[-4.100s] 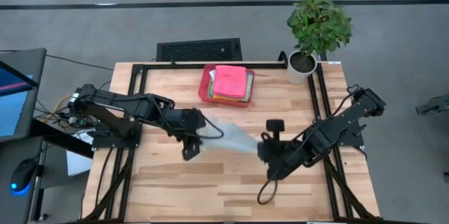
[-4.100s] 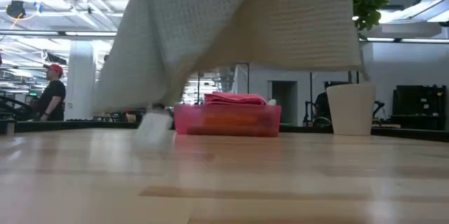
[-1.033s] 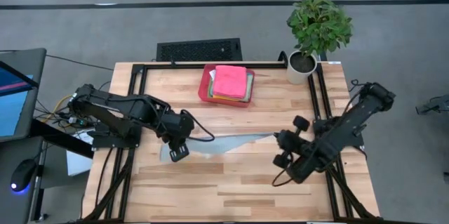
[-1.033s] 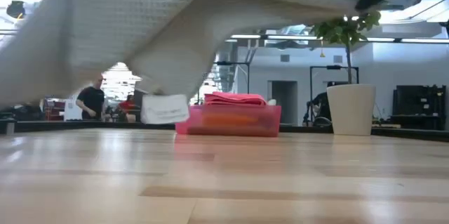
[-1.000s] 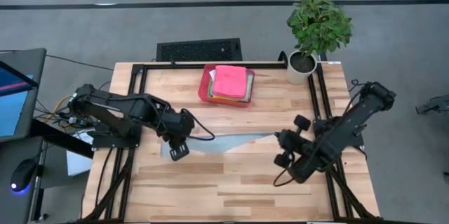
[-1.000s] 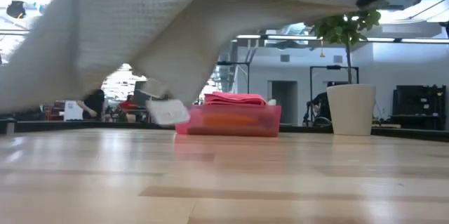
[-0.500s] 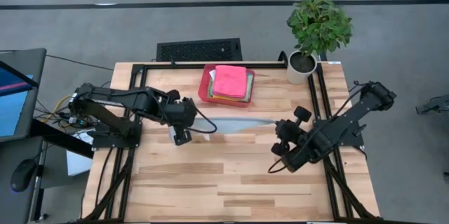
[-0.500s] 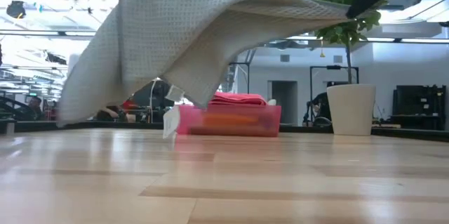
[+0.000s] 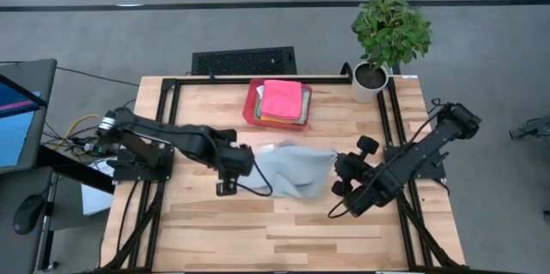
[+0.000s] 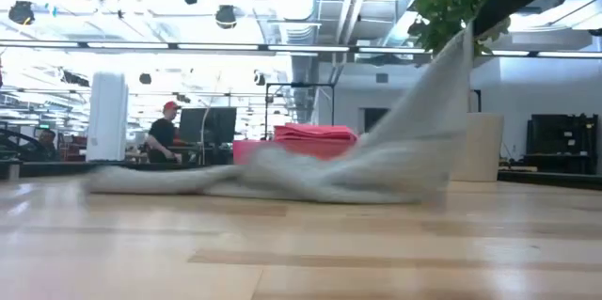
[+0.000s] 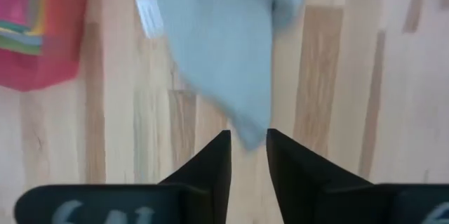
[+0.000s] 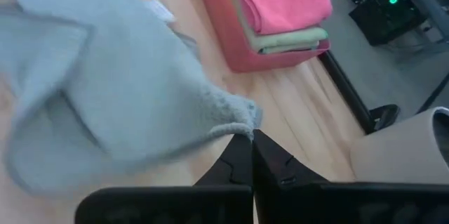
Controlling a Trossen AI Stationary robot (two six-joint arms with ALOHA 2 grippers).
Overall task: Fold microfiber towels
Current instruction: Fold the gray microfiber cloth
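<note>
A grey microfiber towel (image 9: 292,171) lies mid-table. Its left part rests flat on the wood (image 10: 150,180) and its right corner rises to my right gripper (image 9: 337,169), which is shut on it. My left gripper (image 9: 251,166) hovers at the towel's left end. In the left wrist view its fingers (image 11: 248,147) stand apart high above a loose towel corner (image 11: 245,134) and touch nothing. More folded towels, pink on top (image 9: 282,100), lie in a red tray (image 9: 252,106) at the far edge. My right gripper pinches one corner of the grey towel (image 12: 242,120) between its two shut fingers, coming from the table's right side above the wood. The towel slopes down from the held corner (image 10: 463,51), and its left part lies slack on the table.
A potted plant in a white pot (image 9: 371,81) stands at the far right corner, behind my right arm. The red tray (image 10: 301,161) sits just beyond the towel. Bare wood lies toward the near edge (image 9: 275,231).
The towel was stretched in the air between both grippers. Its left end has dropped from my left gripper and spread on the table, while the right corner stays raised. My left gripper has come down a little.
</note>
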